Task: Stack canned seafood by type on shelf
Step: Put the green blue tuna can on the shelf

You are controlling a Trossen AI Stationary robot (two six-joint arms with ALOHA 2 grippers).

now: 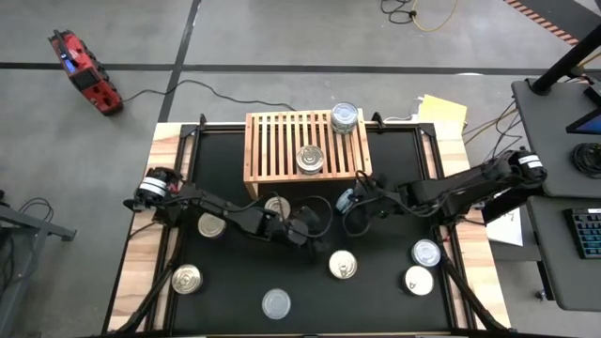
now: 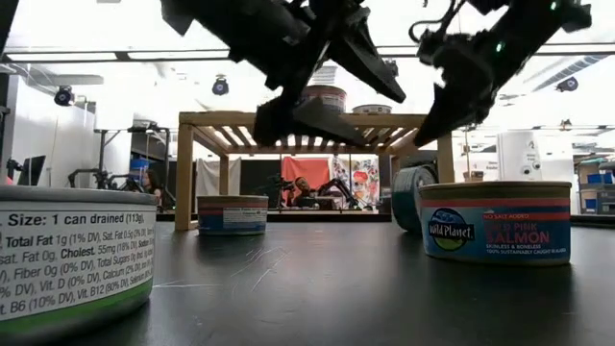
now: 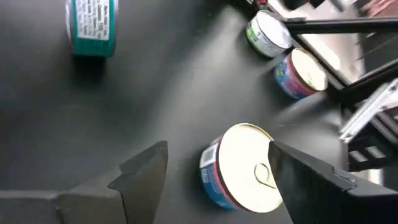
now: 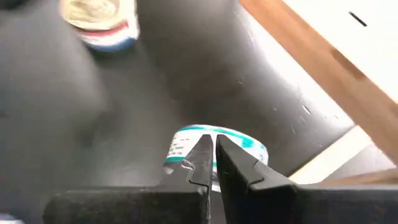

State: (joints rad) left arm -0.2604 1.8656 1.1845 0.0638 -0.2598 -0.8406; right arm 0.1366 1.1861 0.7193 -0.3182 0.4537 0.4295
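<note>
Two cans of the canned seafood (image 1: pixel 310 159) are seen on the slatted top of the shelf (image 1: pixel 272 145), one mid-front and one at its back right corner (image 1: pixel 345 117); the others are scattered over the black table mat (image 1: pixel 376 300), two of them close together at the right. A gold-lidded can (image 3: pixel 244 167) with a pull tab is framed between the spread fingers of the left gripper (image 1: pixel 305 228), which is held above the mat in front of the shelf; nothing is gripped, and contact with the lid cannot be made out. The right gripper (image 1: pixel 349 202) is held just beside the shelf's front right leg, its fingers pressed together with nothing between them, above a teal-banded can (image 4: pixel 214 144). In the low view, "Wild Planet" and "PINK SALMON" are read on the near right can (image 2: pixel 497 221), and nutrition text, "Size: 1 can drained", on the near left one (image 2: pixel 72 252). Bare mat is left along the front edge between the cans.
</note>
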